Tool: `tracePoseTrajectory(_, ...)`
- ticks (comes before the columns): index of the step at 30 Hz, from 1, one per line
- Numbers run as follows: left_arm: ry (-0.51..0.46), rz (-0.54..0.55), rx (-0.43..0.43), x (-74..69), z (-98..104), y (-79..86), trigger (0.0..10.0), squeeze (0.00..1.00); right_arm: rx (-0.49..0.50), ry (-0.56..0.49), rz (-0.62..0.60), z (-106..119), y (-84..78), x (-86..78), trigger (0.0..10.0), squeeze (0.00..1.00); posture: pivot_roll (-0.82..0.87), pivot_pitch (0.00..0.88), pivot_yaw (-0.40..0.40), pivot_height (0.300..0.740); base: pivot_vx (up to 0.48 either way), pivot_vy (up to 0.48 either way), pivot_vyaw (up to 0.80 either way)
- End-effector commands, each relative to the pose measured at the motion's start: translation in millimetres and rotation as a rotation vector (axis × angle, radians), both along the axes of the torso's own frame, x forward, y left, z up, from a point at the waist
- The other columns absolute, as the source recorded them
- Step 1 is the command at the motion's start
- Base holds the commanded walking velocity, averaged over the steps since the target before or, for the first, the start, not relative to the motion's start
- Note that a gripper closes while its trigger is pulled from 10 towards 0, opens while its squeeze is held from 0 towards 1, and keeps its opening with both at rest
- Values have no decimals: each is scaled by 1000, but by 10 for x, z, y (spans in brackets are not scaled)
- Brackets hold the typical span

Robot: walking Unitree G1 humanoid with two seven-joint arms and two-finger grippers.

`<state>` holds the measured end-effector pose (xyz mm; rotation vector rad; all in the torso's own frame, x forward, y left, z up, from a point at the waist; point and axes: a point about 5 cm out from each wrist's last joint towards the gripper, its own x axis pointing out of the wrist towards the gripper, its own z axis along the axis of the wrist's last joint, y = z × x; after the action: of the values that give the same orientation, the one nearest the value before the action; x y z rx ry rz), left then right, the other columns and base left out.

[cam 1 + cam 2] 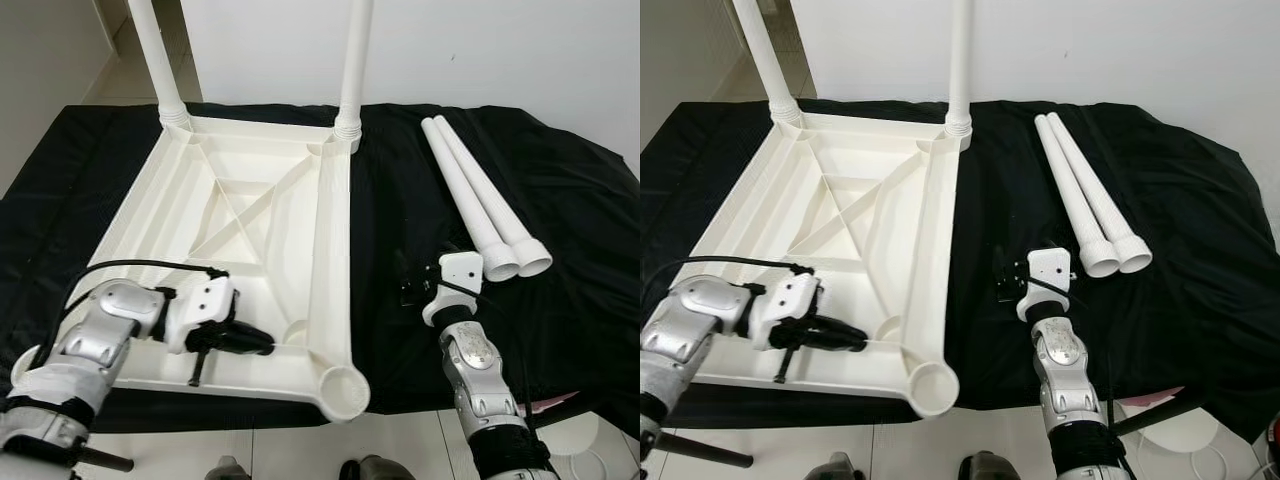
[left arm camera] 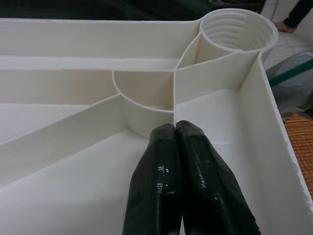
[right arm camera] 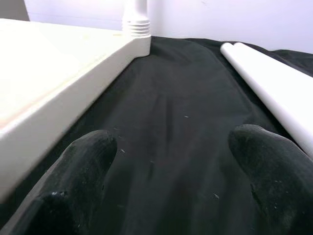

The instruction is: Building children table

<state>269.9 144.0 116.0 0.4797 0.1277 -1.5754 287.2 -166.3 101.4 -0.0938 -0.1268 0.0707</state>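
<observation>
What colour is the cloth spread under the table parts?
Black. The cloth shows best in the left eye view, under the white table top.

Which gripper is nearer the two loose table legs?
Right. The right gripper hovers over the black cloth just beside the loose legs; the left gripper rests inside the upturned tabletop.

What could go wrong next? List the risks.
The two loose white plastic legs are round and lie unsecured on the black cloth; a nudge from the open right gripper may roll them off. The shut left gripper, inside the upturned white tabletop, could shift it.
</observation>
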Motion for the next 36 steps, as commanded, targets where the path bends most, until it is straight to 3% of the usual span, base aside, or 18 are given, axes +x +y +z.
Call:
tracePoseTrajectory(1, -55, 189, -109, 64, 12, -126, 10000, 0, 7, 16, -1, -20, 17, 11, 10000, 0, 79, 45, -20, 740, 0, 0, 0)
tracePoseTrajectory(2, -50, 186, -119, 55, 20, -145, 10000, 0, 7, 15, 1, -17, 20, 13, 10000, 0, 79, 45, -20, 740, 0, 0, 0)
tracePoseTrajectory(3, -40, 192, -130, 59, 31, -163, 10000, 937, 6, 14, 2, -14, 20, 15, 10000, 0, 81, 47, -25, 740, 0, 0, 0)
tracePoseTrajectory(5, -33, 196, -139, 62, 39, -176, 10000, 937, 6, 14, 3, -12, 20, 16, 10000, 0, 81, 47, -25, 740, 0, 0, 0)
tracePoseTrajectory(6, -35, 202, -164, 63, 77, -208, 10000, 1000, 2, 12, 7, -7, 18, 21, 10000, 0, 80, 47, -27, 740, 0, 0, 0)
tracePoseTrajectory(10, -47, 204, -201, 50, 139, -243, 10000, 1000, 4, 10, 6, 1, 4, 27, 10000, 0, 82, 49, -29, 740, 0, 0, 0)
tracePoseTrajectory(11, -55, 199, -220, 30, 196, -273, 10000, 941, 11, 8, -8, 12, -28, 41, 10000, 0, 83, 49, -31, 740, 0, 0, 0)
tracePoseTrajectory(12, -61, 197, -225, 24, 217, -283, 10000, 608, 13, 7, -14, 17, -41, 48, 10000, 0, 83, 49, -32, 740, 0, 0, 0)
tracePoseTrajectory(13, -61, 197, -225, 24, 217, -283, 10000, 608, 13, 7, -14, 17, -41, 48, 10000, 0, 83, 49, -32, 740, 0, 0, 0)
tracePoseTrajectory(14, -73, 198, -232, 13, 243, -298, 10000, 0, 12, 3, -22, 26, -54, 54, 10000, 0, 84, 49, -33, 740, 0, 0, 0)
tracePoseTrajectory(18, -47, 211, -288, 4, 350, -352, 10000, 0, 9, -20, -59, 80, -130, 86, 10000, 0, 84, 50, -34, 740, 0, 0, 0)
tracePoseTrajectory(19, -28, 224, -327, 12, 413, -383, 10000, 0, 5, -41, -97, 123, -194, 107, 10000, 471, 84, 50, -34, 740, 0, 0, 0)
tracePoseTrajectory(20, -5, 235, -358, 17, 466, -410, 10000, 0, 18, -52, -120, 156, -242, 121, 10000, 847, 82, 53, -36, 740, 0, 0, 0)
tracePoseTrajectory(21, -5, 235, -358, 17, 466, -410, 10000, 0, 18, -52, -120, 156, -242, 121, 10000, 847, 82, 53, -36, 740, 0, 0, 0)
tracePoseTrajectory(22, 6, 243, -382, 24, 508, -431, 10000, 0, 27, -58, -131, 181, -274, 131, 10000, 1000, 77, 54, -38, 740, 0, 0, 0)
tracePoseTrajectory(27, 3, 397, -417, 190, 636, -584, 10000, 0, 21, -77, -180, 276, -427, 158, 10000, 1000, 71, 53, -44, 740, 0, 0, 0)
tracePoseTrajectory(36, 18, 566, -510, 304, 694, -803, 10000, 0, -23, -64, -239, 339, -677, 189, 10000, 1000, 61, 48, -49, 740, 0, 0, 0)
